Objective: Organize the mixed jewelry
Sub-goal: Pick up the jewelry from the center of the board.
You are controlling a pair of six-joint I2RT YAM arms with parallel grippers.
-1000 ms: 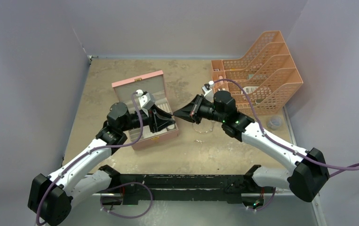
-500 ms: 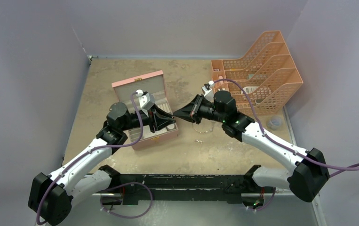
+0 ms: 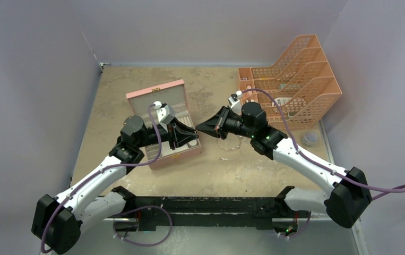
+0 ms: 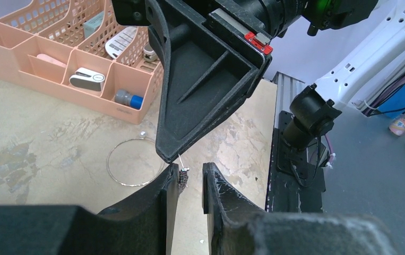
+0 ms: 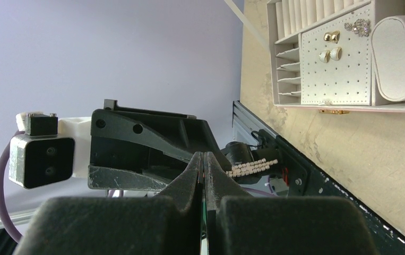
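At left hand (image 4: pixel 189 171): fingers narrowly spread with a gap showing. Nothing looks clamped.
Silvery chain-like piece (image 4: pixel 183 176): in the air inside that gap, lying against one finger, off-centre. Risk: the fingers close on its edge only and it slips out.
Right hand (image 4: pixel 168 157): fingers pressed together, pinching the piece's thin wire end, tip just above the left fingers. Risks: it lets go before the left clamps and the piece drops; both clamp and one arm pulls, bending the wire; the tips are near enough to clash.
Wire hoop (image 4: pixel 108 162): flat on the surface (image 4: pixel 41 138), beside the handoff. A dropped piece could land on it and tangle.
Pink box (image 5: pixel 349 108): farther off, gold pieces (image 5: pixel 332 36) seated on its perforated panel. The silvery piece isn't in it yet.
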